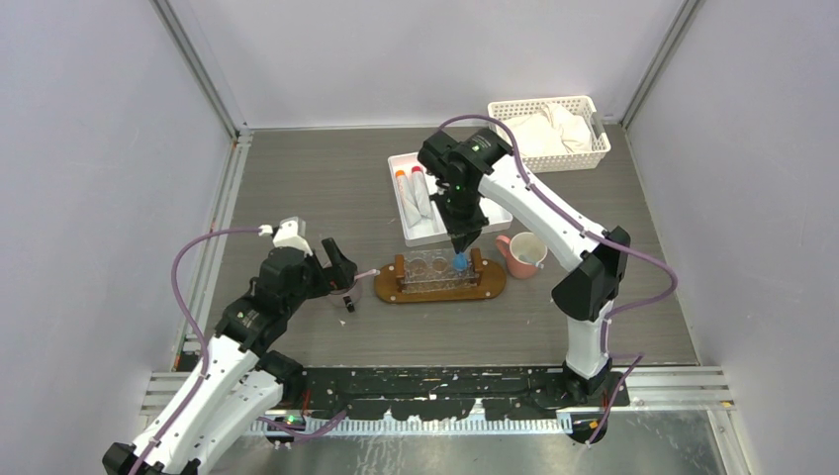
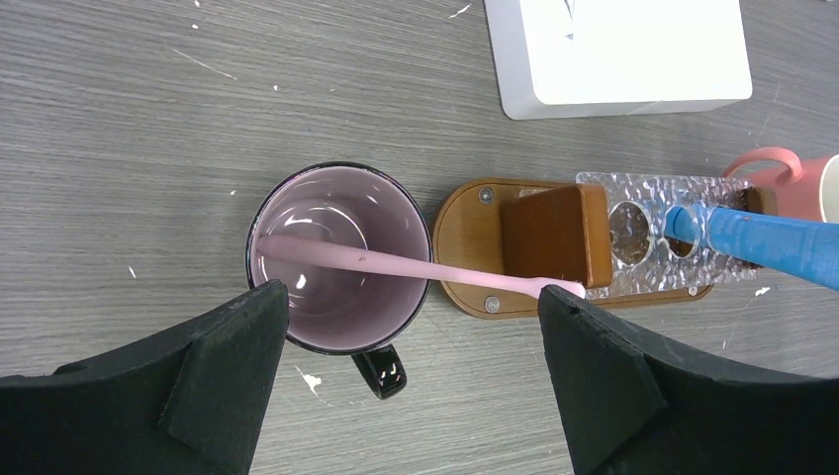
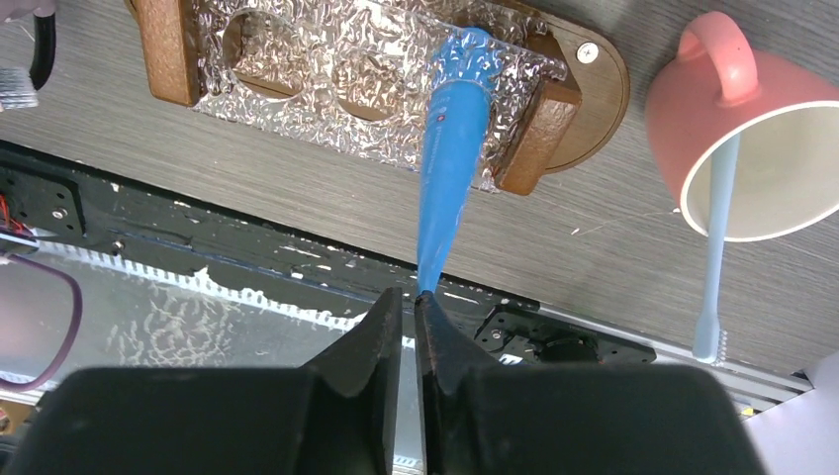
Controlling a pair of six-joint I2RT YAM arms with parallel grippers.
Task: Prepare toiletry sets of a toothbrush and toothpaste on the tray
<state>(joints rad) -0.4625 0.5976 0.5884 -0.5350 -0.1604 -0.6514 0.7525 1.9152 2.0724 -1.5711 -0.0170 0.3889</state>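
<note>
The brown oval tray [image 1: 440, 289] carries a clear holder with round holes [image 1: 435, 267]. My right gripper [image 1: 462, 240] is shut on the flat tail of the blue toothpaste tube [image 3: 450, 168], whose cap end sits in the holder's right hole. The tube also shows in the left wrist view [image 2: 772, 242]. My left gripper [image 2: 411, 327] is open and empty just above a mauve mug with a black handle [image 2: 336, 257]. A pink toothbrush [image 2: 396, 265] leans in that mug, its head over the tray's left end [image 2: 470, 223]. Two white-grey tubes [image 1: 419, 193] lie in the white tray [image 1: 408, 226].
A pink mug [image 1: 524, 254] stands right of the brown tray and holds a pale blue toothbrush [image 3: 714, 237]. A white lattice basket [image 1: 549, 153] with cloth sits at the back right. The white tray is just behind the holder.
</note>
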